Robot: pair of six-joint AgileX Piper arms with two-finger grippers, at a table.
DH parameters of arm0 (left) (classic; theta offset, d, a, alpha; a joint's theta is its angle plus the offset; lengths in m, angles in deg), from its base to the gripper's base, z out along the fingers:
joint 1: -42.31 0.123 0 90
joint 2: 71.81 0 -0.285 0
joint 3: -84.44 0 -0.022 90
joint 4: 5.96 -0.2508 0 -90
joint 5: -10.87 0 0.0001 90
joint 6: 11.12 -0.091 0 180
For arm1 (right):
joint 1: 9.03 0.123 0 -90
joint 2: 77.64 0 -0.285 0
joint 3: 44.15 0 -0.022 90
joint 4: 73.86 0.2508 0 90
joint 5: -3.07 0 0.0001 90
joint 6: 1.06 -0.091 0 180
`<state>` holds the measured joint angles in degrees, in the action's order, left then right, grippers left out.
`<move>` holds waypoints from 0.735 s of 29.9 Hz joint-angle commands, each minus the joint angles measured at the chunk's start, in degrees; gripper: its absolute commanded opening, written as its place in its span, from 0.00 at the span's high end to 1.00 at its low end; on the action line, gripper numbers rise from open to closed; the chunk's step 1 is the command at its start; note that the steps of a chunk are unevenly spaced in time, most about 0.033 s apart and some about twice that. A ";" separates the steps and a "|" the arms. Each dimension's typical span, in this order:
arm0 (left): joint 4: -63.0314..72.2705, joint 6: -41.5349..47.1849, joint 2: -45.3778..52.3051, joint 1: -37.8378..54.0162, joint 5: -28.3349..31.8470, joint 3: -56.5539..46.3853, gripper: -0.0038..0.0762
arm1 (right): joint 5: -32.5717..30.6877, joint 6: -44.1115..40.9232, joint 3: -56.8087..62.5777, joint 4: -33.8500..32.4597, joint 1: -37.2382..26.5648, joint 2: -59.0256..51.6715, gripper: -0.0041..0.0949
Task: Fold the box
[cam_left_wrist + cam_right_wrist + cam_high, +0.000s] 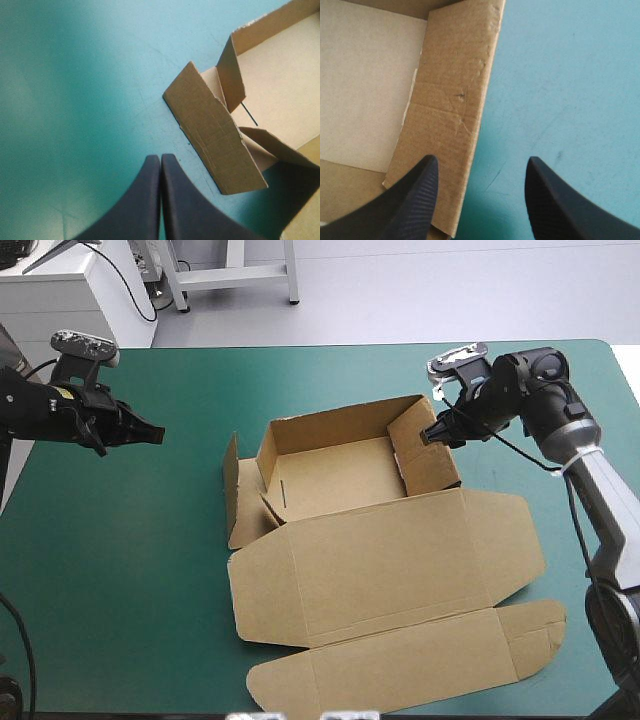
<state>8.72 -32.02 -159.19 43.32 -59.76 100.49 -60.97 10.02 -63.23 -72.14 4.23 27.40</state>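
Stage: side tuck, prob. about halfway thru the fold.
R gripper (pixel 482 162) is part open and holds nothing, w/ the right wall (pixel 452 100) edge between its fingers. L gripper (pixel 160 159) is closed tight, empty, well apart from the left flap (pixel 232 490). The box (pixel 380 550) sits mid-table, rear walls up, lid (pixel 400 665) flat toward the near edge. Next likely needs a pinch on that wall, then an inward fold. Teal-green cover (pixel 120 570) is smooth, w/ space either side.

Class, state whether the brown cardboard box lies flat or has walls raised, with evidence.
Partly raised: the brown cardboard box has far and right walls upright, its left flap leans outward, and its lid lies flat.
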 commanded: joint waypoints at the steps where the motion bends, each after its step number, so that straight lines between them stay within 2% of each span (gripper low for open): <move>1: 1.24 -0.46 2.46 -0.15 1.67 1.19 0.96 | -0.34 1.56 -1.82 1.98 -0.26 -0.49 0.46; 4: 1.21 -0.46 3.67 -0.15 2.10 -0.15 0.96 | -0.48 2.09 -1.82 4.06 -0.26 1.93 0.46; 16: 1.21 -0.59 6.87 -0.15 3.02 -8.82 0.96 | -1.19 2.94 -1.82 5.30 -0.26 9.11 0.46; 20: 1.21 -0.49 6.76 -0.15 3.22 -8.83 0.96 | -1.45 3.54 -2.18 5.52 -0.26 9.11 0.55; 22: 1.59 -0.49 6.76 -0.15 2.98 -8.83 0.96 | -1.45 3.54 -2.42 5.52 -0.26 9.11 0.64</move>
<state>8.72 -32.78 -154.13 43.32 -59.27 90.33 -62.81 12.85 -63.47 -66.94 4.23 39.62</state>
